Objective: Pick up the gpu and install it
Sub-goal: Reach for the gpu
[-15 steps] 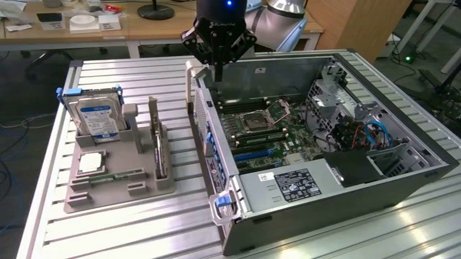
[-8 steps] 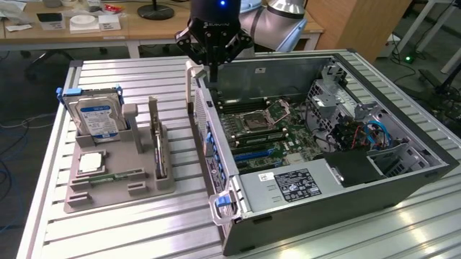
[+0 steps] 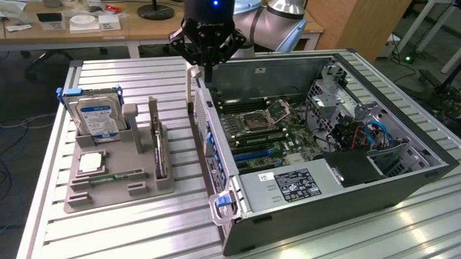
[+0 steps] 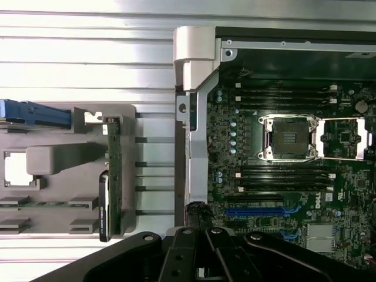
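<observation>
The bench (image 3: 129, 226) carries the open case (image 3: 324, 216) on the exterior view's right and a grey tray (image 3: 115, 194) of parts just beside it on the left. The claw (image 3: 207, 63) hangs above the case's rear wall with its jaws closed and nothing between them. In the wrist view it (image 4: 202, 258) sits over that same wall edge, with the tray off to one side.

The gpu (image 3: 157, 145) stands on edge in a slot of the tray, not yet picked up, with its pale bracket end pointing up and away from the camera. The wrist view shows it (image 4: 113, 170) edge-on as a thin strip, with the hard drive (image 3: 97, 118) upright in the neighbouring holder.

A good pick would likely need:
- The jaws opened while clear of the tray and turned so the pads close on the card's two flat faces.
- A grip near the middle of the top edge, so the card does not swing.
- A straight lift out of the slot, because a tilt could bind it or drag the tray.
- Clearance from the drive on the way down.

The blue slot (image 4: 255, 210) looks free.
</observation>
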You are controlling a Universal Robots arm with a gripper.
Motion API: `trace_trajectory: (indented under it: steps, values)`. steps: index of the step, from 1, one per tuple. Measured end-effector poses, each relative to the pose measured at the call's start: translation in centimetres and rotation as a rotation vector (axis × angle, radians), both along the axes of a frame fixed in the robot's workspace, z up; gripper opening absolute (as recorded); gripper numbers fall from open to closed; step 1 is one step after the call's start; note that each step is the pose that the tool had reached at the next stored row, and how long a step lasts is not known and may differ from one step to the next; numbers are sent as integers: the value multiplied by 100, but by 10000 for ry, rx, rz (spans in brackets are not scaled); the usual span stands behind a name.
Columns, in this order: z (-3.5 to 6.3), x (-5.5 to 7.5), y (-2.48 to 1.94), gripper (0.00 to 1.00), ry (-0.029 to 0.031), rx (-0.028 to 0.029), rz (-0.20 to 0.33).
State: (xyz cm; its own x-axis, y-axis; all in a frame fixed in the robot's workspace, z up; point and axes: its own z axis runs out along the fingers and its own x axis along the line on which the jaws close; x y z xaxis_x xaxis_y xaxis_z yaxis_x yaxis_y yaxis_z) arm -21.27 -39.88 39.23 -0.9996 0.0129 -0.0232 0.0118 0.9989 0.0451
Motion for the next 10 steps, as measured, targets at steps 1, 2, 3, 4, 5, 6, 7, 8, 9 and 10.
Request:
trace_trajectory:
  steps: [1,2,3,4,5,6,7,8,9,10]
  values:
    - [0,-15,0,11,0,0,3]
    - [-1,-30,0,11,-1,1,7]
    - [-1,-45,0,11,-1,0,11]
    - [-1,-59,0,11,0,0,14]
    - [-1,-73,0,11,-1,0,18]
    - [-1,-88,0,11,0,0,21]
    - [-1,-102,0,11,0,0,25]
    - [-1,-116,0,11,0,0,27]
    - [-1,-130,0,11,-1,0,31]
    - [-1,-145,0,11,-1,0,34]
